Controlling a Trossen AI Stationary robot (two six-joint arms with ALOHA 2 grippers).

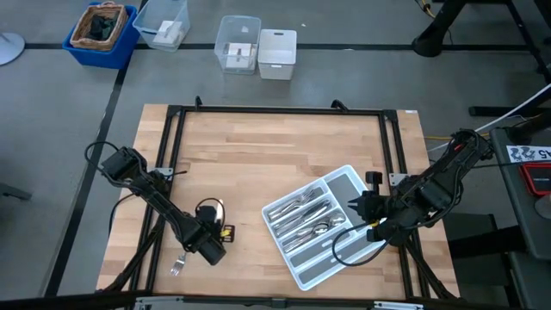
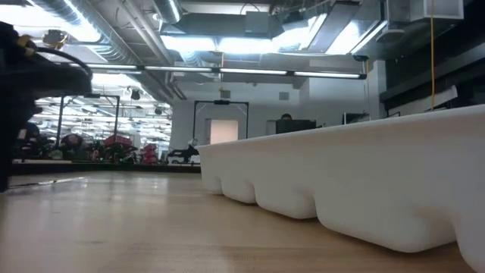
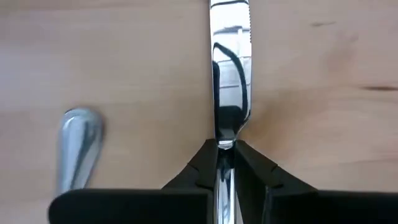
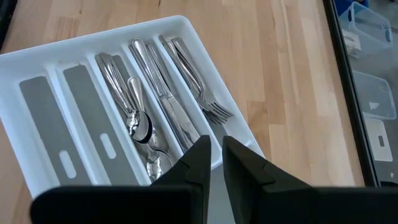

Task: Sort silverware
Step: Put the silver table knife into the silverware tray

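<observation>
A table knife lies along the wooden table, its serrated blade pointing away from my left gripper, which is shut on it near the table's front left. A fork lies beside that gripper, and a rounded handle end shows next to the knife. The light grey tray sits slantwise at the right, holding forks, knives and spoons in separate compartments. My right gripper hovers over the tray's edge, its fingers a narrow gap apart with nothing between them. My left gripper pinches the knife between its two fingers where the blade narrows into the handle. The fingers come steeply from above and lie across the knife. The handle is partly hidden behind the fingers. I cannot tell whether the blade is off the wood.
Black frame rails run along the table's left, far and right sides. Beyond the far edge stand a blue bin, clear boxes and a white box. In the low view the tray's wall fills the right half.
</observation>
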